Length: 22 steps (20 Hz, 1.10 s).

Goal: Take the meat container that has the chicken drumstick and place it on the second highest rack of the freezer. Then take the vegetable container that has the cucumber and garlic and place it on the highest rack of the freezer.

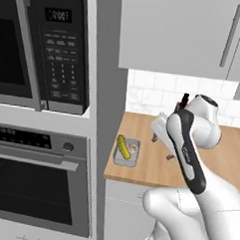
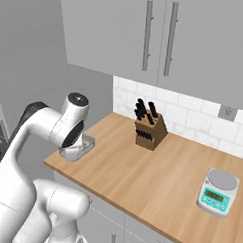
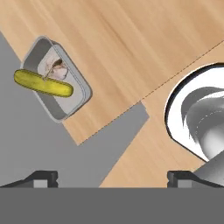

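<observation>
- Microwave (image 1: 41, 48) and wall oven (image 1: 36, 180): stacked in the tall cabinet column just left of the wooden counter (image 1: 144, 163), the landmark for all places given here.
- Vegetable container (image 1: 126, 152): a shallow grey tray at the counter's left end, near its front edge, with a yellow-green cucumber (image 1: 123, 147) lying across it and pale garlic (image 3: 57, 69) beneath; in the hand view it sits at the counter's corner (image 3: 57, 78).
- Gripper (image 3: 113, 177): held above the counter, well apart from the container; its two dark tips stand wide apart with nothing between them.
- Knife block (image 2: 149, 128): at the back of the counter, near the tiled wall.
- Kitchen scale (image 2: 218, 193): toward the counter's right end.
- Step in hand, as a judgement: the approach to the vegetable container; whether the meat container is already stored cannot be told.
- Next move, as a judgement: bring the spread fingers down over the container's rim, close on it, lift it level so the cucumber stays in.
</observation>
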### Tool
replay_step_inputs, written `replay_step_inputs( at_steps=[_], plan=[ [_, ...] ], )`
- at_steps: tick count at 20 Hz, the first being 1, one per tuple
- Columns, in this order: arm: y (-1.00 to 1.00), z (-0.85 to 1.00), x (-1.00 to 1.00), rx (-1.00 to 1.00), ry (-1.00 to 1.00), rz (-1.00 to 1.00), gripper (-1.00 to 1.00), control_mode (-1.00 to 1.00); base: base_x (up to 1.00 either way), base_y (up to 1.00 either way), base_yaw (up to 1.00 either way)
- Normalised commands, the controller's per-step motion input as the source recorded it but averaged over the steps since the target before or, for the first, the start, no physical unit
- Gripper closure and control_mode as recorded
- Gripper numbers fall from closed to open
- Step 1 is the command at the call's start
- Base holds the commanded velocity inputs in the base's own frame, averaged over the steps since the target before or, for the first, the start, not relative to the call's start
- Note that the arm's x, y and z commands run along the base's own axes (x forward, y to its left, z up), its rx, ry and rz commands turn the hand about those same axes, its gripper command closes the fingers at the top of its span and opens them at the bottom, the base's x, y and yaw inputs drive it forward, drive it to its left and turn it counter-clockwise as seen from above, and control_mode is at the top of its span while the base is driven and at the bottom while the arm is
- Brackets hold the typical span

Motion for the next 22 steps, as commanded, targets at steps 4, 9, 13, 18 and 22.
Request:
replay_step_inputs(
  at_steps=[4, 9, 13, 18, 22],
  plan=[
    [0.13, -0.13, 0.20, -0.14, 0.02, 0.00, -1.00, -1.00, 0.00, 0.00, 0.00],
    [0.01, -0.45, 0.28, -0.14, 0.11, 0.03, -1.00, -1.00, 0.00, 0.00, 0.00],
    [0.00, -0.48, 0.30, -0.07, 0.01, 0.05, -1.00, -1.00, 0.00, 0.00, 0.00],
    [0.00, -0.42, 0.49, 0.00, 0.04, 0.07, -1.00, -1.00, 0.00, 0.00, 0.00],
    [0.02, -0.26, 0.31, 0.00, 0.02, 0.03, -1.00, -1.00, 0.00, 0.00, 0.00]
  ],
)
